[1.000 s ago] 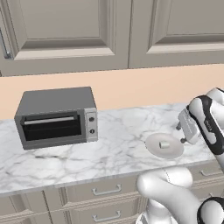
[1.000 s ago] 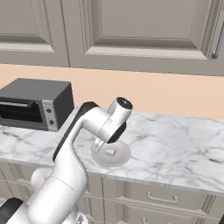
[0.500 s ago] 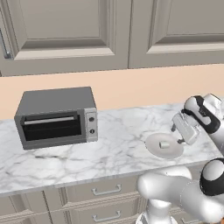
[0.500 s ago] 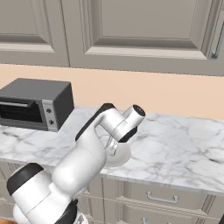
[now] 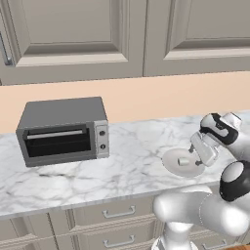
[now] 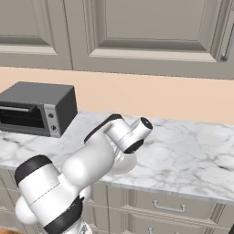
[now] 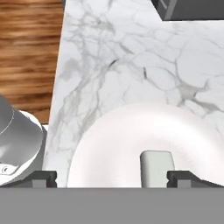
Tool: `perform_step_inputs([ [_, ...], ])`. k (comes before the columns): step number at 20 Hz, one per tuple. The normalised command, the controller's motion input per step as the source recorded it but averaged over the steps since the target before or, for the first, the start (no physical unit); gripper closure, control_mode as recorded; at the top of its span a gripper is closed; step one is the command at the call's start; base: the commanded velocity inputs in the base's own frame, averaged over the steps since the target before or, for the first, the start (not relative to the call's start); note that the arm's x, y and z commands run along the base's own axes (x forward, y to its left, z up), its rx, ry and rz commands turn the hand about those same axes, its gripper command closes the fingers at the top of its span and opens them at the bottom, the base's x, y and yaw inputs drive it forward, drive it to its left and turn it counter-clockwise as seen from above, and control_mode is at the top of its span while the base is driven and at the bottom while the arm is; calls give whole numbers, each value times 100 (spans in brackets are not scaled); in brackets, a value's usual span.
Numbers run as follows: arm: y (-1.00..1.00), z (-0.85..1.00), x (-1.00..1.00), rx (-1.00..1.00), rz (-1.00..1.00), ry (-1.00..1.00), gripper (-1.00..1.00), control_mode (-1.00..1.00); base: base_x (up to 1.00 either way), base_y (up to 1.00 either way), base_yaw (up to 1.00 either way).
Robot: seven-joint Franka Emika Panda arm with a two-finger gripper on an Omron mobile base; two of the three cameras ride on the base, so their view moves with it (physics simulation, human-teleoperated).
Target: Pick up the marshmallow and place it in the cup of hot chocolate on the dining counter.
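Marshmallow [image 7: 156, 167] lying on plate [image 7: 109, 144] atop counter [image 5: 132, 161], near front edge. End effector [image 7: 111, 177] spread wide above, fingertips [image 7: 41, 177] flanking but not centred on it. Likely light, soft, squashable: best pinched gently across short sides, mid-body.

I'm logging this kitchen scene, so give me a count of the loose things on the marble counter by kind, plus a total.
Toaster oven: 1
Plate: 1
Marshmallow on the plate: 1
Total: 3
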Motion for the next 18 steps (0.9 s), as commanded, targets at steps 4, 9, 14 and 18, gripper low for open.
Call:
perform_step_inputs([
  [4, 0, -32, 17, -1, -2, 0, -100, -100, 0, 0, 0],
  [9, 4, -20, 31, -2, -2, 0, -100, -100, 0, 0, 0],
  [14, 0, -9, 30, 0, 0, 2, -100, -100, 0, 0, 0],
  [18, 0, -34, 24, -1, 0, 7, -100, -100, 0, 0, 0],
])
